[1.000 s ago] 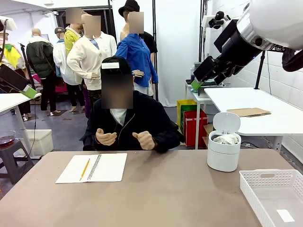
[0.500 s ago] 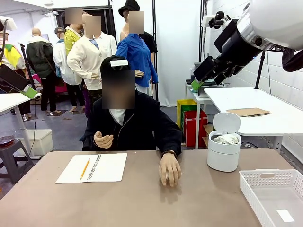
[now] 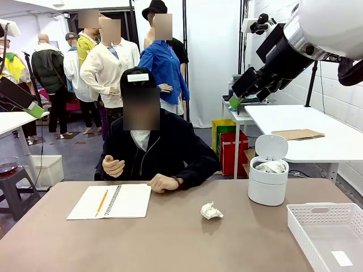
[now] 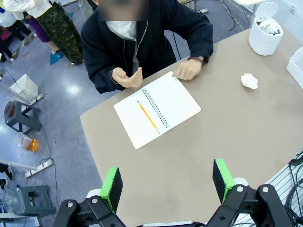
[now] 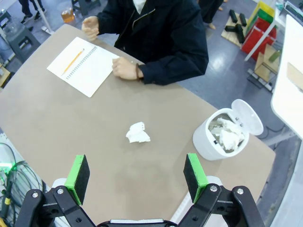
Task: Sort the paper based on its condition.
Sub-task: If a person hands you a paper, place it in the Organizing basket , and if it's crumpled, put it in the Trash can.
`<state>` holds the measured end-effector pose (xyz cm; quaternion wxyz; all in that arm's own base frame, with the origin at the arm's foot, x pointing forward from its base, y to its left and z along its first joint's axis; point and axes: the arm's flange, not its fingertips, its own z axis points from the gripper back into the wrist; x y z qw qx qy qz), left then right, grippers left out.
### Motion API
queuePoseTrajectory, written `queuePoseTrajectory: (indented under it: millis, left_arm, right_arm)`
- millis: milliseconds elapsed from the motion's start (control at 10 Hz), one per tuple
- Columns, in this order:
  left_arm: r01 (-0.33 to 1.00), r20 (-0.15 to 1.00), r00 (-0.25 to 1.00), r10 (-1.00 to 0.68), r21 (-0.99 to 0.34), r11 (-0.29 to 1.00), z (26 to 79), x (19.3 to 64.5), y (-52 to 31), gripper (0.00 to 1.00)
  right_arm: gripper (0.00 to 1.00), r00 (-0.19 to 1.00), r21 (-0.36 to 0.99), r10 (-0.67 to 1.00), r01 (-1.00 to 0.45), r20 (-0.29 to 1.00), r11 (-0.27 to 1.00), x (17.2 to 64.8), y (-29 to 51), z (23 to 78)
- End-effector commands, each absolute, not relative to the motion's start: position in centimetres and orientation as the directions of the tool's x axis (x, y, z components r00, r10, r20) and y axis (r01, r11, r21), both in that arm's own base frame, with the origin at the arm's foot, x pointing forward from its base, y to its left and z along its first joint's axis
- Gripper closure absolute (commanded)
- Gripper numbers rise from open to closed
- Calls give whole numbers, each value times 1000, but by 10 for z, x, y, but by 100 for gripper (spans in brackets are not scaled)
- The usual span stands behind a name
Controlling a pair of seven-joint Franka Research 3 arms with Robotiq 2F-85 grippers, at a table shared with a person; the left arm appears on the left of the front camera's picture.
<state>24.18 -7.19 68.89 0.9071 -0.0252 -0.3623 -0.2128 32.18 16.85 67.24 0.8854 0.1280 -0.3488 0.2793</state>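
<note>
One crumpled white paper (image 3: 211,211) lies on the brown table, right of its middle, with nothing touching it. It also shows in the left wrist view as a small lump (image 4: 249,81) and in the right wrist view (image 5: 138,133). My left gripper (image 4: 166,175) hangs open high over the table's near side, far from the paper. My right gripper (image 5: 136,170) is open too, high above the table, with the paper below and ahead of its fingers. Both hold nothing.
A white lidded bin (image 3: 267,190) holding crumpled paper stands at the right. A white basket tray (image 3: 317,208) sits at the near right corner. An open spiral notebook (image 3: 127,201) with a pencil lies at the left. The person's hand (image 3: 164,183) rests beside it.
The person's hand came down on the middle of the table, left the crumpled paper there, and drew back to the notebook's edge. Neither gripper has moved.
</note>
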Motion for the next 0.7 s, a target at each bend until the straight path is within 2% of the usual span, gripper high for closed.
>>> queuePoseTrajectory:
  millis: [0, 600]
  left_arm:
    - [397, 666, 649, -368, 116, 911, 689, 242, -71, 0]
    - [397, 666, 649, -368, 116, 911, 689, 242, -71, 0]
  right_arm:
    - [0, 603, 33, 406, -584, 686, 811, 322, 169, 672]
    - [0, 603, 33, 406, -584, 686, 811, 322, 169, 672]
